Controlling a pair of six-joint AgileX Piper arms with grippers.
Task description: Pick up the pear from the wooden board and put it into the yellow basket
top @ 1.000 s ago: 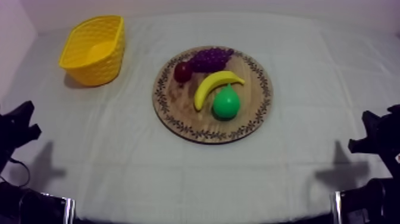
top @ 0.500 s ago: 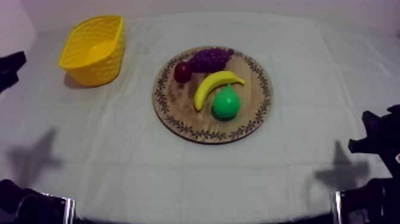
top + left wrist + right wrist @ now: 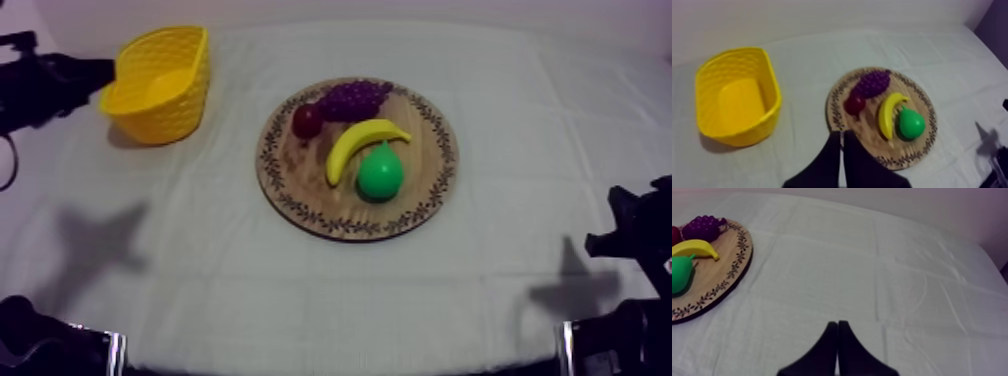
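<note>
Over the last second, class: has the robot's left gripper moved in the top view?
Yes. The left gripper has travelled from the view's lower left up to the upper left, ending beside the yellow basket, which stayed put.

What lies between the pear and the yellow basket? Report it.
In the top view the banana lies right beside the pear, then the rim of the board, then bare cloth up to the yellow basket.

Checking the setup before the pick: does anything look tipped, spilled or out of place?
Nothing stands out. The pear, banana, grapes and small red fruit all lie on the wooden board, and the yellow basket stands upright and empty beside it.
</note>
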